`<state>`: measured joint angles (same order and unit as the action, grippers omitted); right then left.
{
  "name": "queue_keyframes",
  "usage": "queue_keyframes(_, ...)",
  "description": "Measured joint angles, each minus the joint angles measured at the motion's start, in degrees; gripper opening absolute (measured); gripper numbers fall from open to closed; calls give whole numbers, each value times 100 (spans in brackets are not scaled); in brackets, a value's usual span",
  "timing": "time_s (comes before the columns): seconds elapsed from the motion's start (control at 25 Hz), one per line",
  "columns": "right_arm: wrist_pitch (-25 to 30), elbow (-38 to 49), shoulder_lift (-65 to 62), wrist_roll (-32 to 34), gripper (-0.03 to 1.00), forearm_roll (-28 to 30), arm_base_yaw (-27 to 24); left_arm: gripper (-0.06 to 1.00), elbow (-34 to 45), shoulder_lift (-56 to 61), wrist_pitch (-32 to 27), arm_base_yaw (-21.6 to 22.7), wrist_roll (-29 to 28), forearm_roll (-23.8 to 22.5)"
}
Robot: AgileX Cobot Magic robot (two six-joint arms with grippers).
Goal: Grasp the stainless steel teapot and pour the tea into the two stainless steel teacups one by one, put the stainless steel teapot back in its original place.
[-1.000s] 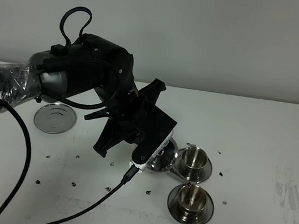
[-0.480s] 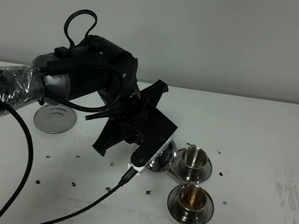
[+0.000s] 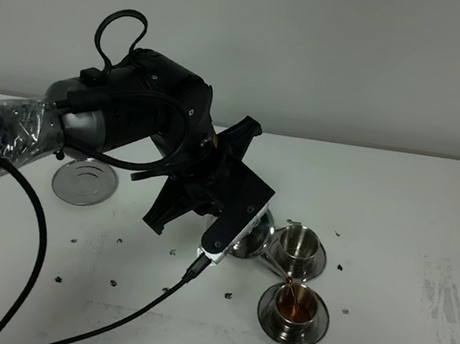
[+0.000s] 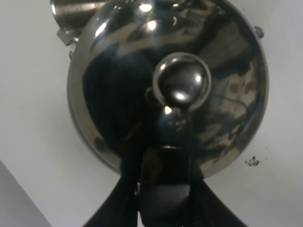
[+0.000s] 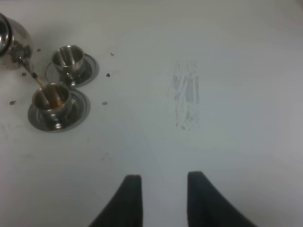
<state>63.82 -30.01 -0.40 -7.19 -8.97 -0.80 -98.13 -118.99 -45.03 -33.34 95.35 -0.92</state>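
Observation:
My left gripper [image 4: 165,158] is shut on the loop handle of the stainless steel teapot [image 3: 256,232], which is tilted with its spout over the near teacup [image 3: 294,303]. A thin stream of tea runs into that cup, which holds amber tea. The far teacup [image 3: 298,243] stands on its saucer just behind it. The left wrist view looks onto the teapot's lid and knob [image 4: 182,85]. The flat steel disc [image 3: 84,180] lies bare at the left. My right gripper [image 5: 161,198] is open and empty, well away from both cups [image 5: 51,98] [image 5: 67,59].
Small dark specks are scattered over the white table [image 3: 399,218] around the cups. A black cable [image 3: 126,318] trails from the left arm across the table's front. A faint grey smudge [image 5: 185,97] marks the table at the right.
The left arm has shifted slightly with the teapot. The near cup now shows more amber tea than before.

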Motion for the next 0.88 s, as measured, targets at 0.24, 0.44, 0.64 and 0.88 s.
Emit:
queue_keyframes(0.24, 0, 0, 0, 0, 22, 0, 0, 24, 0, 0, 4, 0, 0, -30)
queue_keyframes(0.44, 0, 0, 0, 0, 22, 0, 0, 24, 0, 0, 11, 0, 0, -30)
queue_keyframes(0.64, 0, 0, 0, 0, 22, 0, 0, 24, 0, 0, 34, 0, 0, -47)
queue_keyframes(0.88, 0, 0, 0, 0, 22, 0, 0, 24, 0, 0, 40, 0, 0, -47)
